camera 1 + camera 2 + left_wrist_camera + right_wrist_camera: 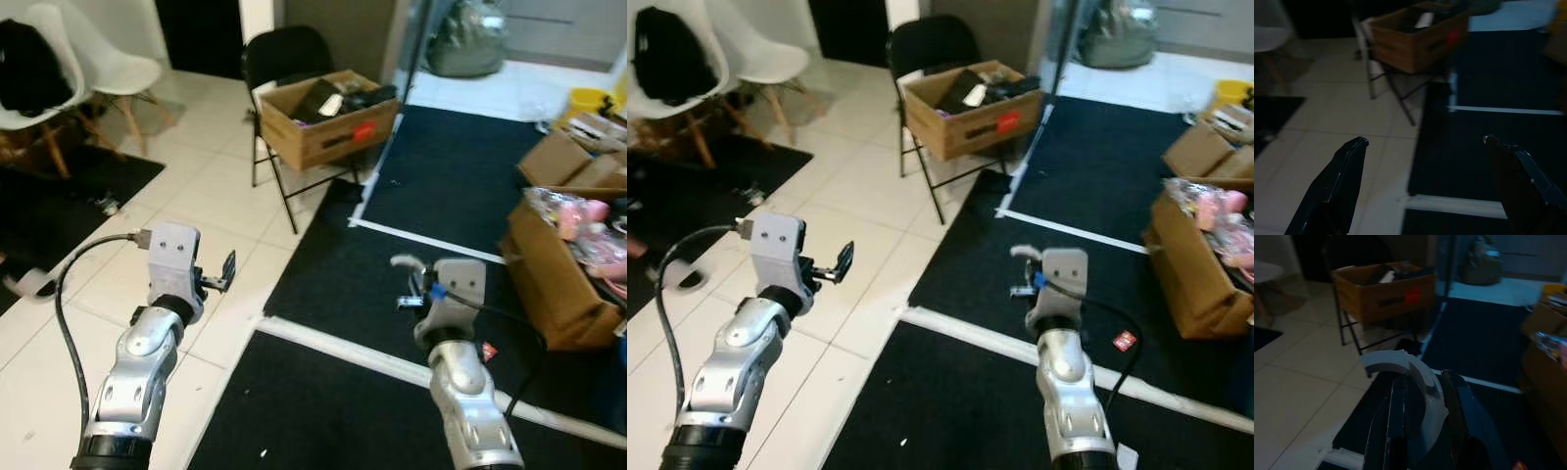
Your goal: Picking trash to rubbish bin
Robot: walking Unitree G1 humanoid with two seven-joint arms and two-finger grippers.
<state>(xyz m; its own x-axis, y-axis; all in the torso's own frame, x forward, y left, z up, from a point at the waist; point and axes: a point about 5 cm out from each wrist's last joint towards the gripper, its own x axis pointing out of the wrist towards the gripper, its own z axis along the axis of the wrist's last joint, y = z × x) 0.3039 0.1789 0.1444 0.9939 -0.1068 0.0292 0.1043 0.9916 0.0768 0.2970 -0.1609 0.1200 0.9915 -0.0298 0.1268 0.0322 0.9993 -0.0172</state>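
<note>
Two fingers [1400, 426] around white scrap [1415, 382]

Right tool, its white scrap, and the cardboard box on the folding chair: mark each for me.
right tool [1422, 396]: right wrist view, between the fingertips.
white scrap [1400, 363]: right wrist view, curved upper band.
cardboard box [323, 137]: left eye view, front wall.

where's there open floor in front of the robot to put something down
Bare black mat lies between the white tape line and both grippers, and bare white tiles sit left of the folding chair. The right side is crowded by cardboard boxes stuffed with bags.
</note>
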